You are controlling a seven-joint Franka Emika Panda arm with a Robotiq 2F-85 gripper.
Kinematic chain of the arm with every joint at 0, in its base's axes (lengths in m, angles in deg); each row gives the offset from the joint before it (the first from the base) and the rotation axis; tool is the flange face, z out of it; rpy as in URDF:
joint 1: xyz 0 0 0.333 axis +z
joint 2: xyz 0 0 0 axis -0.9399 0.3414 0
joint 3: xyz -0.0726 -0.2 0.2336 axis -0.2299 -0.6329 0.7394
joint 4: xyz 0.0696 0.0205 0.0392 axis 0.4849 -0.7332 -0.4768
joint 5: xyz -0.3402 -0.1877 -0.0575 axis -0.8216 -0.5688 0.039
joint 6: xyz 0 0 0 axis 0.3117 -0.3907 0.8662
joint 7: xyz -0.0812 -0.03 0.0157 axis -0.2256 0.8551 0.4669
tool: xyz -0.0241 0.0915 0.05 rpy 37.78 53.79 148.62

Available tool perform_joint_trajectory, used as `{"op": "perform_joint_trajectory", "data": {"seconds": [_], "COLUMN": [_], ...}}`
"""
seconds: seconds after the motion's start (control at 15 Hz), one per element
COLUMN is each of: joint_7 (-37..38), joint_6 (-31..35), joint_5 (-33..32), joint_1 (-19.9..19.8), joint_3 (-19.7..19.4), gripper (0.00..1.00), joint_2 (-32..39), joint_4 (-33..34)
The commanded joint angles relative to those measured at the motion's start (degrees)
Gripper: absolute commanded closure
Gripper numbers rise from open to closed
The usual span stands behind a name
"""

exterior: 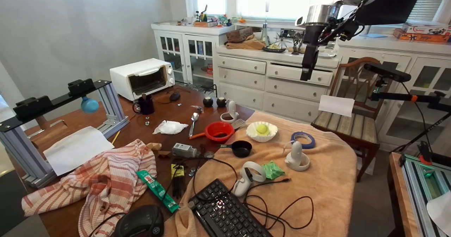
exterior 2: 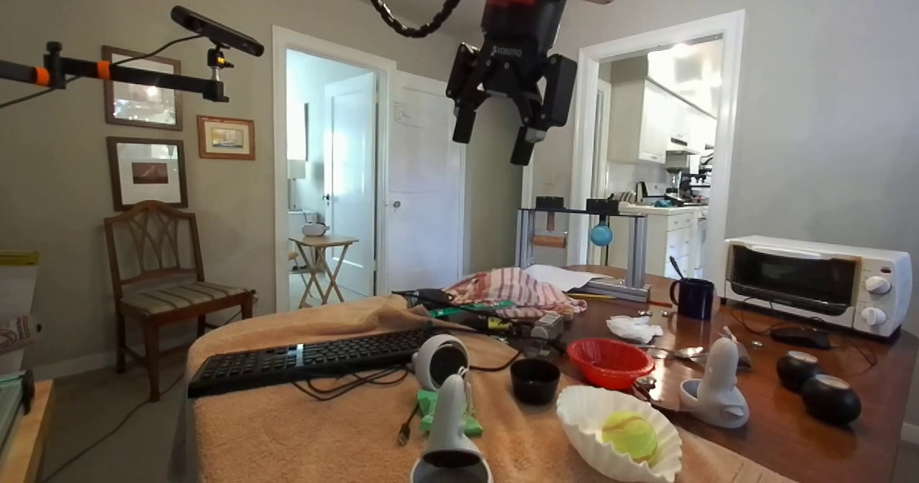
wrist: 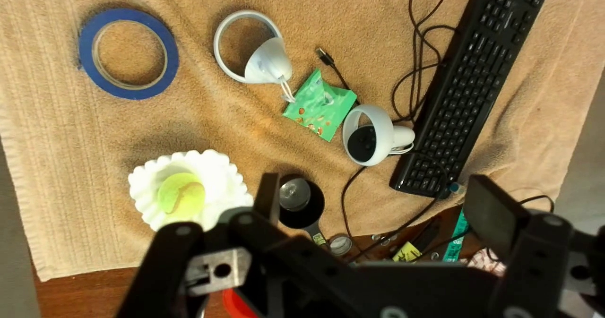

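Observation:
My gripper (wrist: 378, 202) is open with nothing between its fingers. It hangs high above the table in both exterior views (exterior: 306, 75) (exterior 2: 494, 142). In the wrist view, a black measuring cup (wrist: 313, 209) with a clear round piece (wrist: 294, 194) in it lies below the left finger. A white fluted bowl (wrist: 222, 185) holding a yellow-green tennis ball (wrist: 182, 195) is farther left, partly hidden by the gripper. A blue tape roll (wrist: 88, 48), two white controllers (wrist: 269, 63) (wrist: 384, 136), a green packet (wrist: 321, 107) and a black keyboard (wrist: 472, 86) lie on the tan towel (wrist: 212, 124).
A red bowl (exterior: 219, 123), a third white controller (exterior: 232, 112) and two black round holders (exterior 2: 831, 400) stand on the wood. A toaster oven (exterior: 141, 71), dark mug (exterior: 145, 105), striped cloth (exterior: 116, 170) and metal frame (exterior: 112, 103) stand farther off. A camera (exterior: 387, 72) juts out on an arm.

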Motion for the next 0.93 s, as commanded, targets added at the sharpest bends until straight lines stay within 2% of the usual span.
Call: {"op": "perform_joint_trajectory", "data": {"seconds": [0.0,0.33,0.6,0.87], "joint_7": [-0.1,-0.1,-9.4,-15.1], "joint_6": [-0.2,-0.2,-1.4,-2.6], "joint_5": [0.1,0.1,2.4,6.9], "joint_1": [-0.7,-0.7,-1.8,-4.1], "joint_3": [0.6,0.6,-1.8,-3.1], "gripper": [0.00,0.00,0.00,0.00], "joint_2": [0.0,0.0,4.8,10.3], "joint_4": [0.1,0.1,6.0,12.7]}}
